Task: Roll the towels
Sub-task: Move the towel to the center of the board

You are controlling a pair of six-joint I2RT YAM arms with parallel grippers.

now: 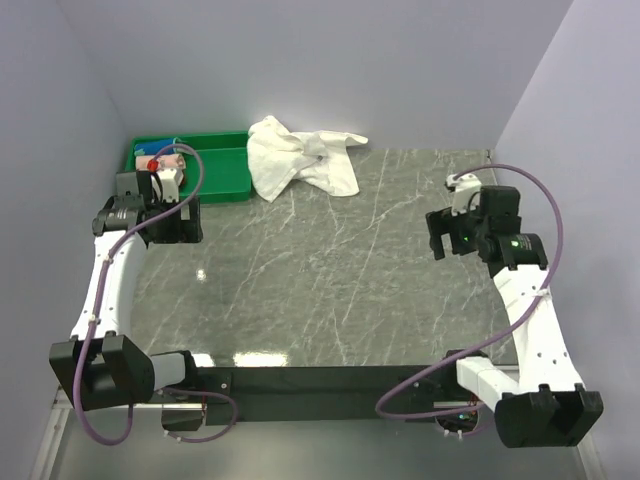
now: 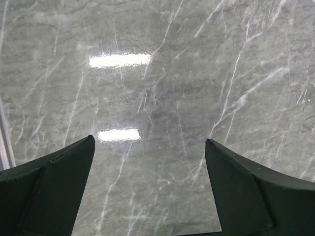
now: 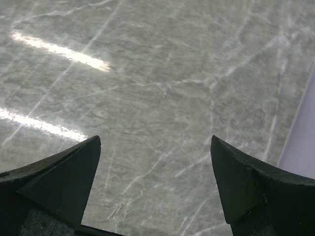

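Note:
A large white terry towel [image 1: 298, 156] lies crumpled at the far middle of the grey marble table [image 1: 330, 270], its left part against the green bin. My left gripper [image 1: 176, 222] hangs open and empty above the table's left side, well short of the towel. In the left wrist view its gripper [image 2: 149, 142] has jaws wide apart over bare marble. My right gripper [image 1: 448, 233] hangs open and empty at the table's right side. In the right wrist view its gripper [image 3: 155, 140] also shows only marble between spread jaws. The towel shows in neither wrist view.
A green bin [image 1: 208, 166] stands at the far left corner with small red and pink cloths [image 1: 163, 160] in it. Light-coloured walls [image 1: 300, 60] close in the back and sides. The table's right edge shows in the right wrist view [image 3: 295, 132].

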